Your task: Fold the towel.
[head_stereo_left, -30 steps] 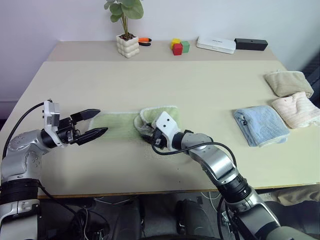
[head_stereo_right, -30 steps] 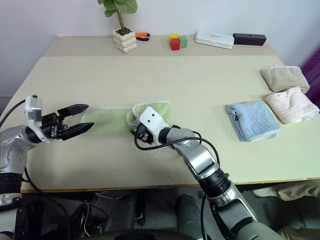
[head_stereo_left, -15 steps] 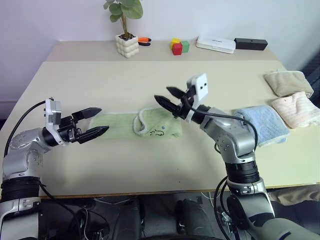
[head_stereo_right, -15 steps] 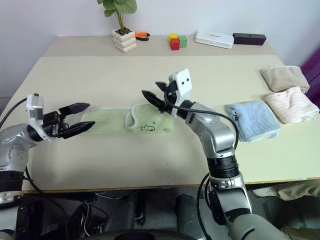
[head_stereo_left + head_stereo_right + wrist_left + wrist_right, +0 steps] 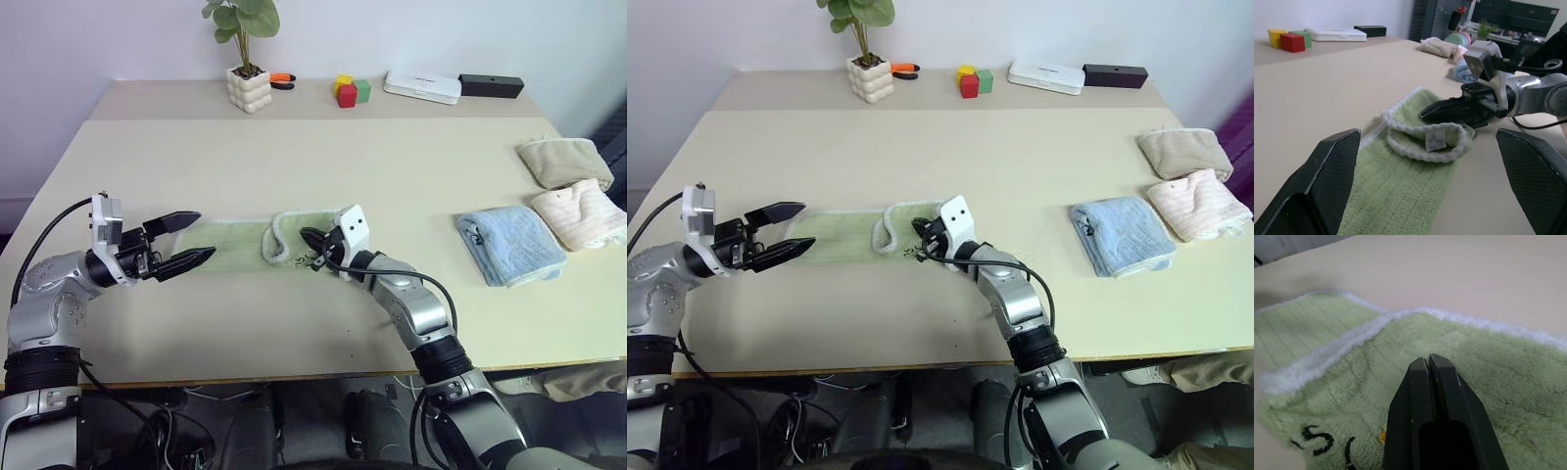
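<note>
The light green towel (image 5: 230, 238) lies as a long strip on the table, its right end doubled back into a flap (image 5: 290, 242) with whitish edging and a dark printed mark. My right gripper (image 5: 307, 236) rests low over that flap, pointing left. Its fingers (image 5: 1427, 363) are pressed together with no cloth seen between them. My left gripper (image 5: 203, 234) hovers at the strip's left end, wide open and holding nothing. The left wrist view looks along the towel (image 5: 1400, 188) toward the right gripper (image 5: 1425, 111).
Folded towels lie at the right: light blue (image 5: 509, 245), pale pink (image 5: 583, 213) and beige (image 5: 563, 162). Along the back stand a potted plant (image 5: 250, 88), coloured blocks (image 5: 351, 91), a white box (image 5: 423, 87) and a black box (image 5: 492, 86).
My right gripper rose off the flap, swung open above the towel's right end, then came back down onto the flap and shut. The flap now lies flatter. The left arm stayed still.
</note>
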